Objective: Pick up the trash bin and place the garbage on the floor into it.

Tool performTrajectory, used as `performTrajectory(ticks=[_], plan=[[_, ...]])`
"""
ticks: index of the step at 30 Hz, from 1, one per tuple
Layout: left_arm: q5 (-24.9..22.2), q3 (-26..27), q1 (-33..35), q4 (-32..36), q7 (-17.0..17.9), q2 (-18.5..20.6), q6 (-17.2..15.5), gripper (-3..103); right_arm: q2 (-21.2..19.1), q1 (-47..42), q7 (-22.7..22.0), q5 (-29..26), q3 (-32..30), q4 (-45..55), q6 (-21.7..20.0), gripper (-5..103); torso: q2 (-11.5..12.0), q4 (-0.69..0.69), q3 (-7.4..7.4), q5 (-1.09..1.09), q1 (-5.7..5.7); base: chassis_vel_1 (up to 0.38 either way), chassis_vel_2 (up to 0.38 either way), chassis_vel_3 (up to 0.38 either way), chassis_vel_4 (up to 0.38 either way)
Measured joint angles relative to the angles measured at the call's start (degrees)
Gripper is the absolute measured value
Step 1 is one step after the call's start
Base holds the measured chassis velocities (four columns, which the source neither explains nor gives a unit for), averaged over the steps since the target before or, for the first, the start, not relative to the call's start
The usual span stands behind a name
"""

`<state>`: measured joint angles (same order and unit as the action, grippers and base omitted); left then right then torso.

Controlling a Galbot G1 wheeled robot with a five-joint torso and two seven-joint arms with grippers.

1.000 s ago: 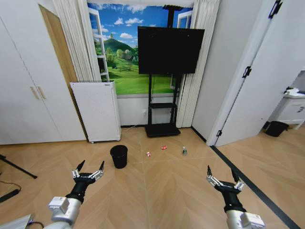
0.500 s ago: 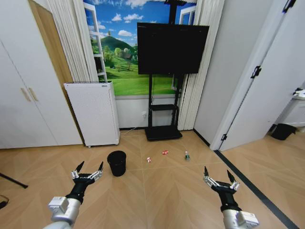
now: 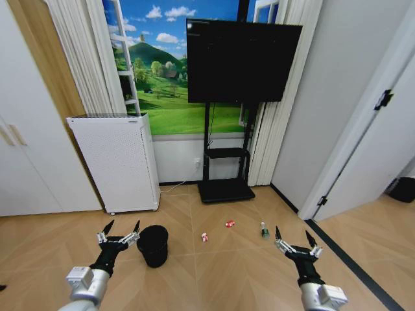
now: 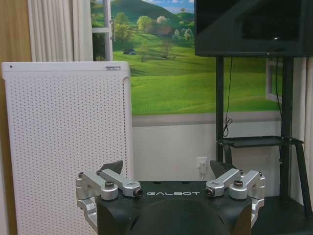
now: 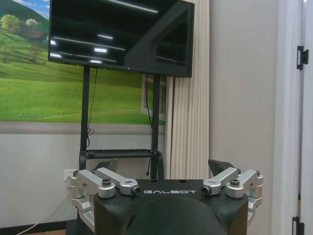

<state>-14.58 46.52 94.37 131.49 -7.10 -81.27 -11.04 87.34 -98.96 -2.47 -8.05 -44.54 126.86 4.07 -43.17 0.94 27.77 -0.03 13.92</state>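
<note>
The approach stage is judged to be in hand: nothing is gripped, and the trash bin point(image 3: 155, 245) stands untouched on the floor point(image 3: 227, 278), at about 11 o'clock from the foot of the head view. The left gripper point(image 3: 118, 233) is held high and forward, well clear of the bin, its jaws spread wide and empty. The right gripper point(image 3: 291, 240) is held out in matching fashion at 3 o'clock from the bin, well apart from it, jaws likewise spread on nothing. Both arms are extended level, wrists straight.

The garbage lies between the two grippers and slightly beyond: a red-and-white wrapper point(image 3: 204, 238) near the bin at its 3 o'clock, a red packet point(image 3: 229, 223) farther on, and a small bottle point(image 3: 264, 230) just ahead of the right gripper. A white cabinet point(image 3: 117, 162) and a television stand point(image 3: 225, 189) are seen against the far wall.

The next move is judged to call for a further advance toward the bin and the garbage, the arms held as they are.
</note>
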Motion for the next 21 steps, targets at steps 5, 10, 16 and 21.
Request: performTrajectory(ticks=[5, 10, 16, 21], plan=[[0.0, 0.0, 0.0, -0.1, 0.0, 0.0, -0.1, 100, 0.0, 0.2, 0.0, 0.3, 0.3, -0.4, 0.0, 100, 0.0, 0.00, 0.00, 0.03, 0.00, -0.363, 0.342, 0.366, -0.354], [0.0, 0.1, 0.0, -0.1, 0.0, 0.0, -0.1, 100, 0.0, 0.2, 0.0, 0.8, 0.5, -0.6, 0.0, 100, 0.0, 0.00, -0.01, -0.02, -0.01, -0.357, 0.350, 0.361, -0.364], [0.5, 0.3, 0.2, -0.3, 1.0, 0.0, -0.1, 100, 0.0, 0.1, -0.1, 0.8, 0.6, -0.8, 1.0, 100, 0.0, 0.00, 0.00, -0.01, 0.00, -0.345, 0.329, 0.366, -0.339], [1.9, 1.1, 0.1, -0.4, 1.9, 0.0, 0.8, 100, -0.2, 0.0, -0.2, 0.9, 0.7, -1.0, 1.5, 100, 0.0, -0.03, 0.02, 0.04, 0.05, -0.223, 0.235, 0.227, -0.186]])
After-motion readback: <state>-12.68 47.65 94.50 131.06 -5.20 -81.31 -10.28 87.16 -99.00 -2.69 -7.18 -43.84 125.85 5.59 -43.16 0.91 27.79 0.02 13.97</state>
